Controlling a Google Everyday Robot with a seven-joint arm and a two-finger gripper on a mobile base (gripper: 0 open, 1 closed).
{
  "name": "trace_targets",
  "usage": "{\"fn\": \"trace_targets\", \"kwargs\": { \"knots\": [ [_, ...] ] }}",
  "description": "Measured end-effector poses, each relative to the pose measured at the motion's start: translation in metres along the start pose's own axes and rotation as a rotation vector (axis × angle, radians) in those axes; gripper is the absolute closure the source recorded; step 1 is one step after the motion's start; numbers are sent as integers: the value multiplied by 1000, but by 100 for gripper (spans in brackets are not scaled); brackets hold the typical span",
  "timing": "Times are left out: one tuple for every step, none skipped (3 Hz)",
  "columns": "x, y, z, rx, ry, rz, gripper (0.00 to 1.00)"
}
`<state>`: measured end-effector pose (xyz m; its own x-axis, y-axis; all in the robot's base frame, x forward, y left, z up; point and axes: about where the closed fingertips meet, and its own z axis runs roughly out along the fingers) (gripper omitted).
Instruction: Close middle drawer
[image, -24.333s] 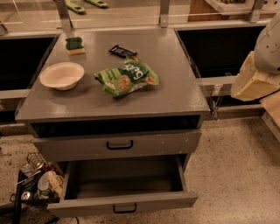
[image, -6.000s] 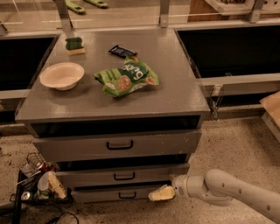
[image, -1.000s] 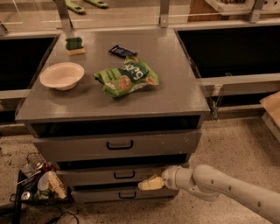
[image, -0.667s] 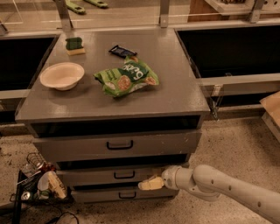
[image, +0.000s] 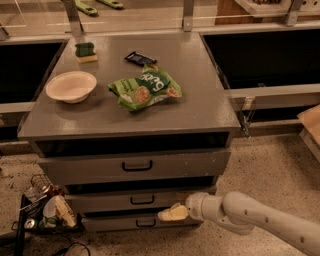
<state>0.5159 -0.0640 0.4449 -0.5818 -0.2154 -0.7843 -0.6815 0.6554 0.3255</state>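
Note:
The middle drawer (image: 100, 202) is a low grey front with a small black centre handle (image: 142, 200). It sits pushed in, about flush with the taller top drawer (image: 90, 170) above it and the bottom drawer (image: 110, 223) below it. My gripper (image: 172, 213) has cream-coloured fingers held open. It is against the cabinet front at the right part of the middle drawer's lower edge, to the right of the handle. My white arm (image: 250, 215) reaches in from the lower right.
On the cabinet top (image: 200, 100) lie a white bowl (image: 71, 86), a green chip bag (image: 145, 89), a dark snack bar (image: 140, 58) and a green sponge (image: 85, 51). A wire basket of clutter (image: 45, 207) stands on the floor at the lower left. Dark open bays flank the cabinet.
The drawer that stood wide open long ago is now pushed in. Since six seconds ago my gripper has moved up and left along the cabinet front. Over the last second it has barely moved.

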Motion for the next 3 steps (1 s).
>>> {"fn": "trace_targets", "kwargs": {
  "knots": [
    [3,4,-4,0,2,3,0],
    [40,9,-80,24,5,74,0],
    [67,0,-140,72,-14,137,0]
  ]
}}
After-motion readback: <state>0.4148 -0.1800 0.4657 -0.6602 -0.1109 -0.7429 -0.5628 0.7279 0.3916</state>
